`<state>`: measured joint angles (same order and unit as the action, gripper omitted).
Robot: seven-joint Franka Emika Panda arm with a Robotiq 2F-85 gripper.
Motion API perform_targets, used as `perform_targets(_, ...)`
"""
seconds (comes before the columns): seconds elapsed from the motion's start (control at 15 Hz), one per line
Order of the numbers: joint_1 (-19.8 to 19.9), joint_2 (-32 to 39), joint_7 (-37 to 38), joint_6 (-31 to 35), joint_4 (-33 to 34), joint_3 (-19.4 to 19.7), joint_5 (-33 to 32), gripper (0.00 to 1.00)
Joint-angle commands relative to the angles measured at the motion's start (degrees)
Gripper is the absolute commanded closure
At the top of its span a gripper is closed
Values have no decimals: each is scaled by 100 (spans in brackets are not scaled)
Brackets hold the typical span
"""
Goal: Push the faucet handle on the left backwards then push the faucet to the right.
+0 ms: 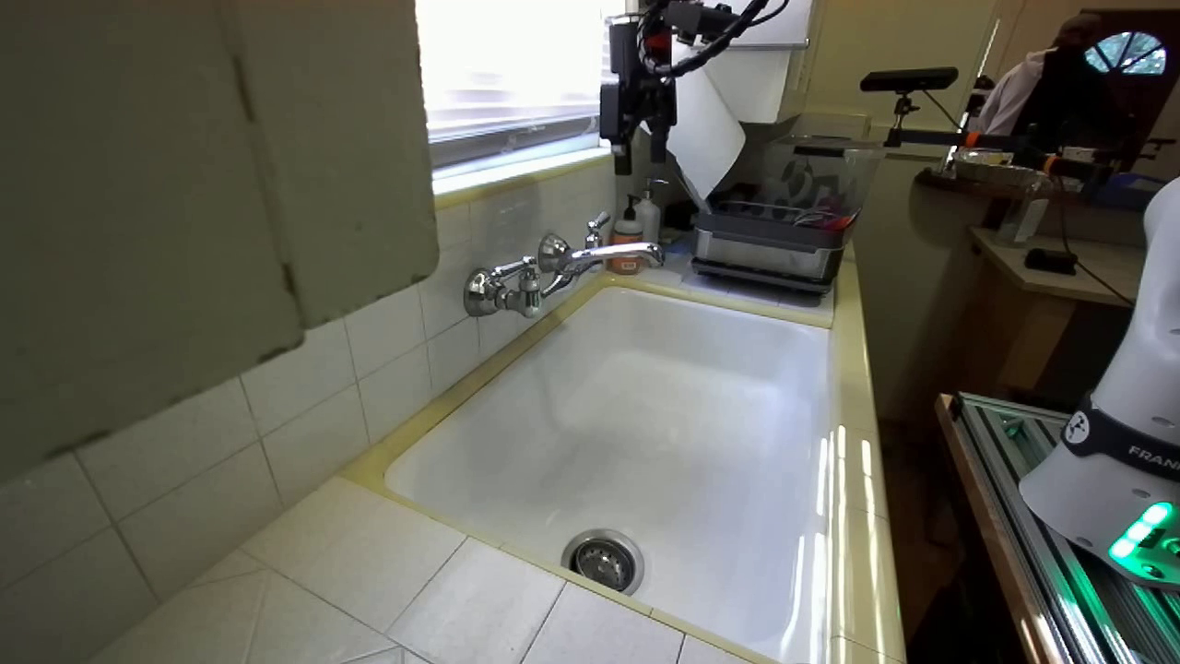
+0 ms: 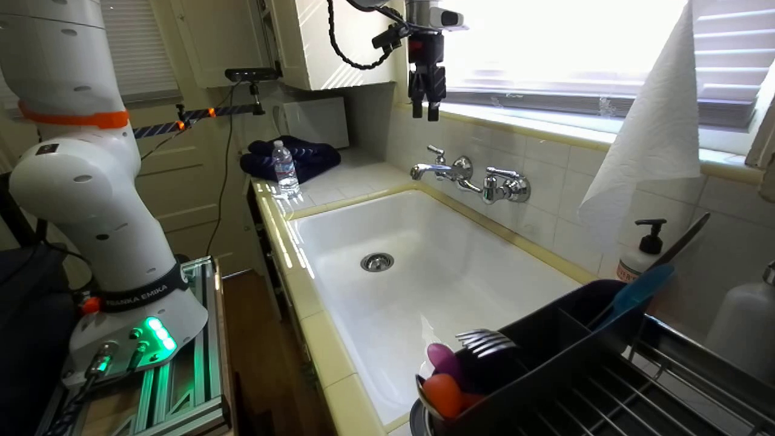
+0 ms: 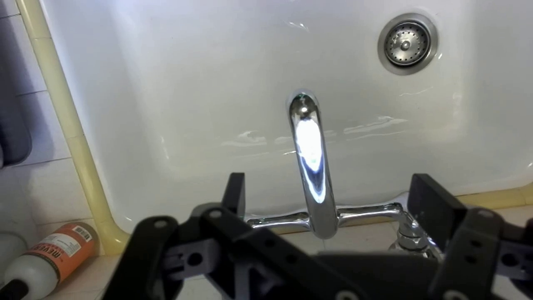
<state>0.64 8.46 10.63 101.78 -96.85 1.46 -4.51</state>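
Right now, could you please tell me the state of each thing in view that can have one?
Jaws: open, holding nothing
Faucet spout: no running water visible
Faucet handles: levers pointing away from each other
Sink strainer: in place; open or closed unclear
Water bottle: upright, capped
Orange-labelled pump bottle: upright
Paper towel: hanging
Window blinds: lowered
Base lights: lit green

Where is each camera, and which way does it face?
In an exterior view, the camera sits at the drain end of the sink, looking toward the dish rack; the robot's base and gripper show.
In an exterior view, it sits by the dish rack, looking roughly the opposite way, toward the water bottle; arm, base and gripper show.
In the wrist view, it sits above the gripper, looking down at the faucet spout; the open fingers show.
Both exterior views share the sink, faucet spout and dish rack.
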Motion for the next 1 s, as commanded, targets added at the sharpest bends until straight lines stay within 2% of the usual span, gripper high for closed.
perform_targets(0.0,-59,-240,162,163,-292,-6,-138,0)
perform_targets(0.07,-12,-33,21,-13,4,2,-3,0)
perform_targets(0.93,-25,-91,47,5,-64,-5,-21,0)
